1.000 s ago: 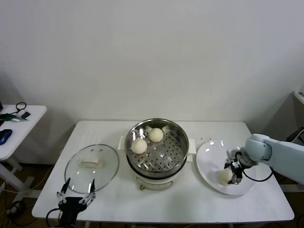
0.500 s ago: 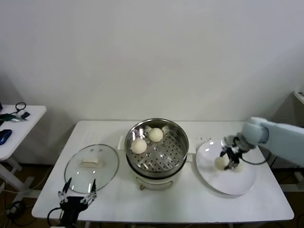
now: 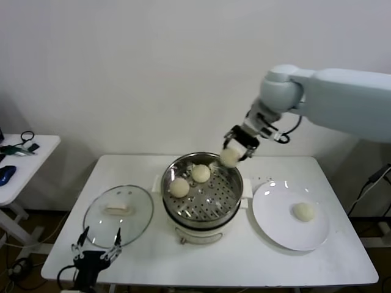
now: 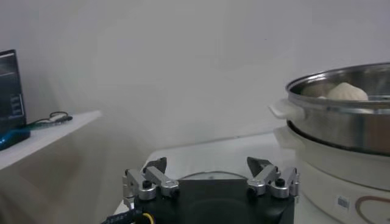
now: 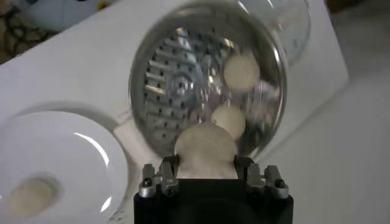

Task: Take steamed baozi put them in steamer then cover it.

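Steamer (image 3: 201,190): steel pot on white base, centre of white table (image 3: 146,256); uncovered.
- Inside, on the perforated tray: two baozi, one toward the left (image 3: 179,187), one nearer the far wall (image 3: 201,173), near each other, whether touching not determinable.

Third baozi (image 3: 230,157): in the air, clamped between the fingers of the right gripper (image 3: 235,146), over the far right rim of the steamer. Confirmed in the right wrist view: bun (image 5: 205,152) pinched at the gripper (image 5: 207,176), steamer (image 5: 207,79) directly below with both placed buns visible.

Fourth baozi (image 3: 303,211): alone on the white plate (image 3: 275,229), right of the steamer, apart from it.

Cover (image 3: 118,211): glass lid lying flat on the table left of the steamer, cream handle up; untouched.

Left gripper (image 3: 98,250): low at the near left table edge, just in front of the cover; fingers spread, holding nothing. Same in the left wrist view (image 4: 210,182), with the steamer's wall (image 4: 341,122) off to one side.

Progress, judged: roughly half done.
- Done: two buns loaded.
- In hand: third bun ready for lowering into the free area of the tray.
- Left: release of the third, fetch and placement of the fourth from the plate, then cover onto the steamer.
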Controlling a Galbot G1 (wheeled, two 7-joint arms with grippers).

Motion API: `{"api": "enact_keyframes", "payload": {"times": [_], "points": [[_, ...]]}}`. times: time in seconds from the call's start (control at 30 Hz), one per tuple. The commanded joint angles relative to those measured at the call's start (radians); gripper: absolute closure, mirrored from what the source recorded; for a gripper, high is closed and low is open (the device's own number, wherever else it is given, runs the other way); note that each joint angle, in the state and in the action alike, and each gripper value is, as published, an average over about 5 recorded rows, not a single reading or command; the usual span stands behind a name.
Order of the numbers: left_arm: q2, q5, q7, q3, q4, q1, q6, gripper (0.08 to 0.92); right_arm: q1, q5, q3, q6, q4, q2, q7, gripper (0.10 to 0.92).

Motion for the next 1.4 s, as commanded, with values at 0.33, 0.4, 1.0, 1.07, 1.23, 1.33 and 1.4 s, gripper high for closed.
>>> {"api": "enact_keyframes", "payload": {"times": [0.33,0.4,1.0,1.07,1.23,1.33,1.4], "points": [[0.002,-0.012,-0.004,-0.015,-0.016,0.017,-0.008,0.177,-0.224,-0.263,-0.066,0.112,0.052,0.245,0.060,0.406],[0.003,-0.012,-0.005,-0.015,-0.017,0.018,-0.010,0.177,-0.243,-0.276,-0.069,0.105,0.039,0.255,0.061,0.406],[0.006,-0.015,-0.009,-0.015,-0.010,0.012,-0.017,0.177,-0.206,-0.199,-0.025,0.099,-0.044,0.233,0.076,0.231],[0.005,-0.014,-0.010,-0.015,-0.009,0.012,-0.018,0.177,-0.147,-0.119,-0.009,0.099,-0.057,0.190,0.030,0.213],[0.004,-0.014,-0.011,-0.014,-0.011,0.016,-0.021,0.177,0.052,0.198,-0.084,-0.003,-0.167,0.033,-0.118,0.203],[0.004,-0.014,-0.011,-0.016,-0.014,0.019,-0.022,0.177,0.143,0.326,-0.189,-0.105,-0.233,-0.075,-0.177,0.202],[0.005,-0.014,-0.011,-0.016,-0.016,0.019,-0.021,0.177,0.179,0.354,-0.273,-0.162,-0.252,-0.150,-0.185,0.202]]}}
